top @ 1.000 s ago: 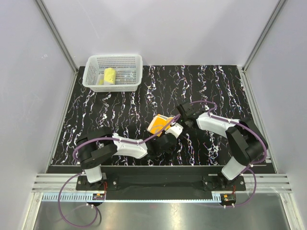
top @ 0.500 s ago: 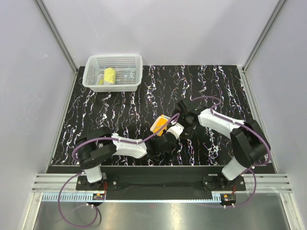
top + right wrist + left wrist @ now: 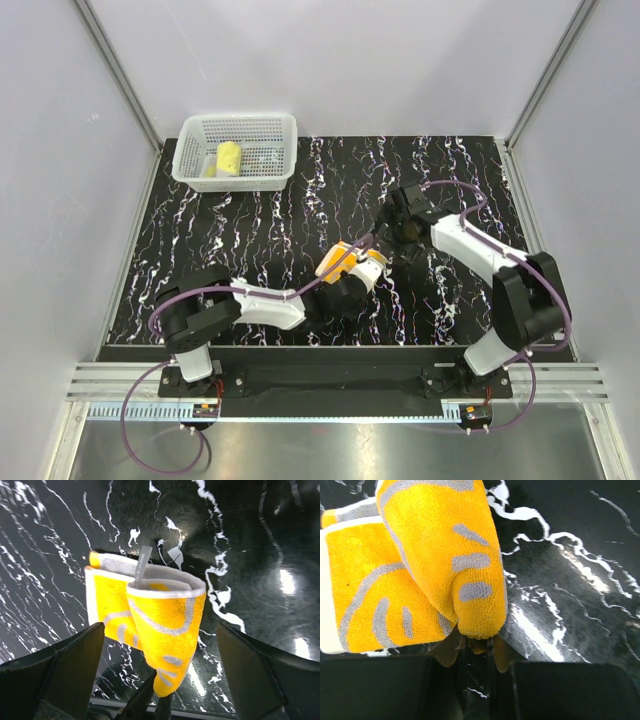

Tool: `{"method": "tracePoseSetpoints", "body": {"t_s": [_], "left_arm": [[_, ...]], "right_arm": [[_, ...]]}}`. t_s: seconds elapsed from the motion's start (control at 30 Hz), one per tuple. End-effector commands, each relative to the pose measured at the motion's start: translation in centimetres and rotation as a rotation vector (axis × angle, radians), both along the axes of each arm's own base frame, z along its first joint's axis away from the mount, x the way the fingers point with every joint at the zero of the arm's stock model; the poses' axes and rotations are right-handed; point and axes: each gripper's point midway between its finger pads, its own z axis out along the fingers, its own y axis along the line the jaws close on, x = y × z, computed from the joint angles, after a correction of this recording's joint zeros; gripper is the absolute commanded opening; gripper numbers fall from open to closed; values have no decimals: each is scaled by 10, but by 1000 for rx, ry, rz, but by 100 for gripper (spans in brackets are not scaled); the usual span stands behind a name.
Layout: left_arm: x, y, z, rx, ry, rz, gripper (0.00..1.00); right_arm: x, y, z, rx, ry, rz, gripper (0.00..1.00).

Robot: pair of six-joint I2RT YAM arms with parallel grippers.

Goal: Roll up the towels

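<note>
Left gripper (image 3: pixel 475 647) is pinching one end of the orange towel (image 3: pixel 445 555); we are noting its long axis running toward the wide-spread right gripper (image 3: pixel 400 222), just beyond, empty.

Orange towel (image 3: pixel 440 555) with pale line marks; yellow towel (image 3: pixel 229 158); black, white-veined table (image 3: pixel 250 235).

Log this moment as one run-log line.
left end effector: shut on orange towel | right end effector: open, not touching it | yellow towel: in basket
</note>
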Motion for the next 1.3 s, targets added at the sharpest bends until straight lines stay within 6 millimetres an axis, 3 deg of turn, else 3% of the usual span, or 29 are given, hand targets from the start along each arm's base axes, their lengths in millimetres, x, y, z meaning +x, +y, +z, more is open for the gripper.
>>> {"method": "tracePoseSetpoints", "body": {"t_s": [0.0, 0.2, 0.4, 0.6, 0.8, 1.1, 1.27], "left_arm": [[-7, -12, 19, -119, 88, -35, 0], [-1, -4, 26, -291, 271, -22, 0], [2, -5, 25, -398, 429, -28, 0], [5, 0, 28, -567, 589, -18, 0], [9, 6, 29, -643, 687, 10, 0], [15, 9, 34, -822, 852, 32, 0], [16, 14, 25, -855, 904, 48, 0]], "right_arm": [[10, -12, 41, 4, -177, -11, 100], [-11, -17, 75, 94, -312, -11, 100], [-37, 3, 75, 233, -300, 85, 100], [-54, 12, 61, 335, -293, 98, 100], [-68, 16, 30, 419, -250, 64, 99], [-56, 21, 14, 446, -281, 42, 99], [-45, 23, 8, 433, -289, 35, 95]]}}
